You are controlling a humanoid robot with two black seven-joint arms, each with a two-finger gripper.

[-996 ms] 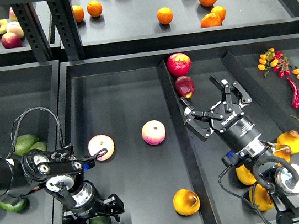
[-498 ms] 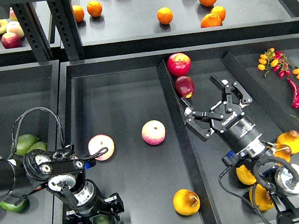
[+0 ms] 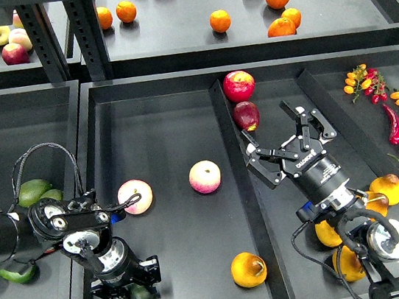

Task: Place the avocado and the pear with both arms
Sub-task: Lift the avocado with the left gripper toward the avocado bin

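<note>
— Fingers first: how do the two sets stand?

— Left fingers (image 3: 126,282) point down at the near end of the middle tray (image 3: 162,147), and they are too dark and bunched to say whether they are spread or closed. The avocado (image 3: 143,297) shows as a dark green shape right beneath and just to the near right of them, seemingly touching. Whether they hold it I cannot tell.

— And the right side?

— Right fingers (image 3: 285,142) are spread wide with nothing between them, hanging over the narrow tray to the right, just below a dark red apple (image 3: 247,115).

— Where is the pear?

— The pear (image 3: 248,269) lies in the middle tray near its right wall, close to the near edge, well apart from the right fingers and off to the right of the left ones. Its brown sunken spot faces the right and slightly up.

— Which way does the avocado run?

— Partly hidden under the fingers; the visible part looks stretched roughly left to right, but I cannot be sure of its long axis.

— Anything else close by?

— Two pink-and-yellow peaches (image 3: 135,196) sit farther up the same tray.
</note>
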